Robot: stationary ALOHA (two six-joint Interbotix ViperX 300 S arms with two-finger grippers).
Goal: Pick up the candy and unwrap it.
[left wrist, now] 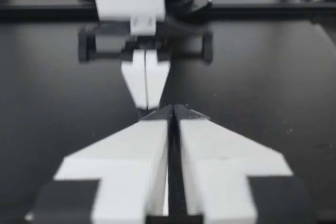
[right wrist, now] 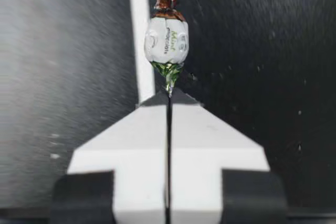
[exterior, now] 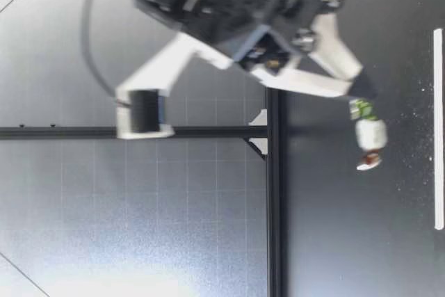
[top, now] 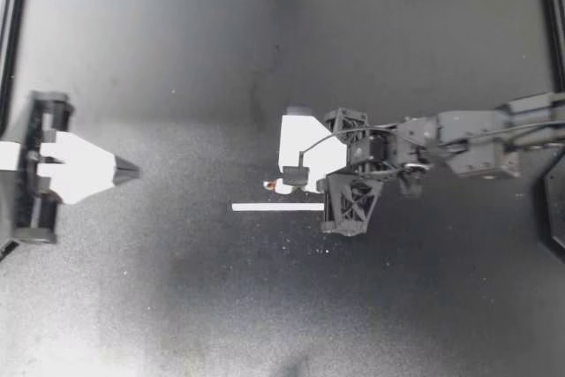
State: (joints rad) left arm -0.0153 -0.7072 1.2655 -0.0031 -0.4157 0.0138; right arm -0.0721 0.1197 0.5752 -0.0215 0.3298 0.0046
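Note:
The candy [top: 276, 186] is a small white sweet with a green twist at one end and a brown twist at the other. My right gripper [top: 291, 179] reaches in from the right and is shut on it. In the right wrist view its closed fingertips pinch the green twist, and the candy [right wrist: 166, 38] sticks straight out ahead of them. The low view shows the candy [exterior: 369, 135] held sideways at the tip of my right gripper [exterior: 360, 90], close to the table. My left gripper [top: 128, 171] is far to the left, its fingers [left wrist: 131, 156] together with nothing between them.
A thin white strip [top: 278, 207] lies on the black table just in front of the candy. The table's black frame rail [exterior: 274, 193] runs along the back. Both arms stand well apart.

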